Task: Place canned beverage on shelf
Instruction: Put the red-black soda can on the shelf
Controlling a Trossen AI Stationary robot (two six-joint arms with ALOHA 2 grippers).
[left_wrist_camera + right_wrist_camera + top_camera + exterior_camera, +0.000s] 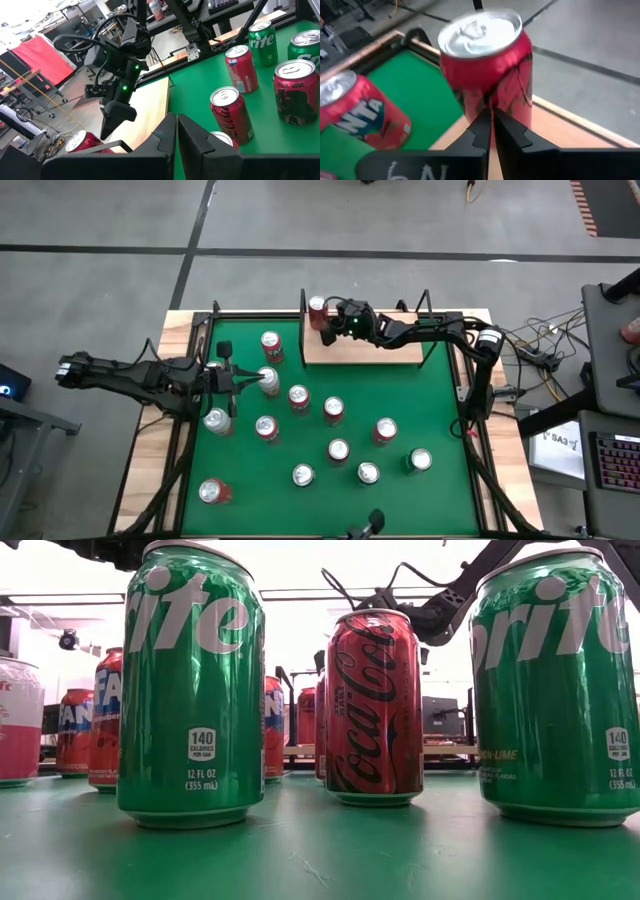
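Task item: the red can (485, 65) stands upright on the far-left corner of the shelf (385, 352), close to the black upright at that end

Right gripper (490, 125): sits over the shelf just right of the can. The fingers are closed together with only a hairline gap and hold nothing, and the can stands clear beyond the tips

Left gripper (243, 380): waits over the left part of the table. Its fingers are likewise drawn together and empty, with a silver-topped can (268, 380) just ahead of them

Handling, my judgement: this is a thin-walled metal can, rigid enough when sealed but liable to dent under a hard pinch. The painted wall is smooth and likely slippery. I cannot tell whether it is full, so I would treat it as moderately heavy. The best hold is across the middle of the body, with the can kept upright. It is tall for its base and would tip if nudged near the rim

Surface: the green felt tabletop (400, 410) gives a flat, grippy footing and carries about a dozen loose upright cans, well apart from one another. The shelf board is bare smooth wood, so a can may slide on it more readily

Room: grey concrete floor (100, 280) with dark lines lies beyond the table, and a desk with a keyboard (615, 460) stands to the right
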